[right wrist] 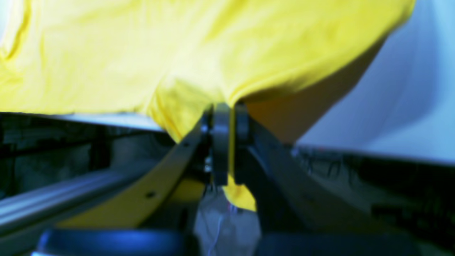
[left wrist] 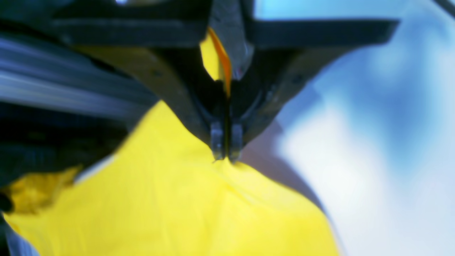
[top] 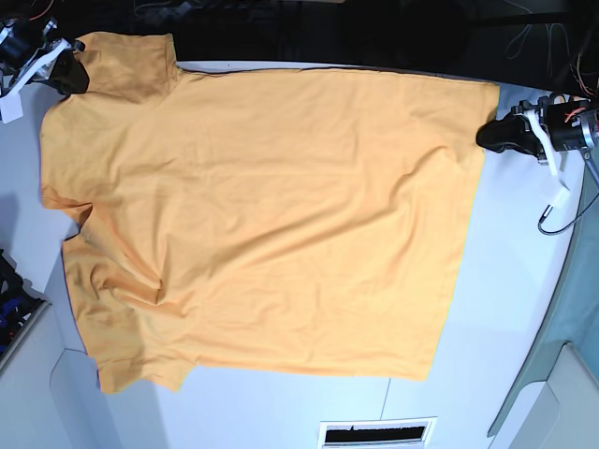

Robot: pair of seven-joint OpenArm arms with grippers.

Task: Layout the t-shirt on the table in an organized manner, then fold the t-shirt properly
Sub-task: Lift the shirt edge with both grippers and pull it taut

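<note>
on table [top: 505, 309], both fingers clamping t-shirt [top: 262, 215]

- Left gripper [top: 489, 137]: black tapered fingers, small ridged pads at tips; white wrist bracket, loose white cable, red wiring behind.
- Right gripper [top: 71, 73]: black fingers, white mount, red-and-black wiring behind; small screw holes along finger arms.

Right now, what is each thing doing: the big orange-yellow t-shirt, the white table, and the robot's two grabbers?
Orange-yellow cotton t-shirt: spread mostly flat, wrinkled, two corners pinched.
Flat white table: under the shirt, far edge mostly showing.
Left gripper: shut on the shirt's edge.
Right gripper: shut on the shirt's edge.
</note>
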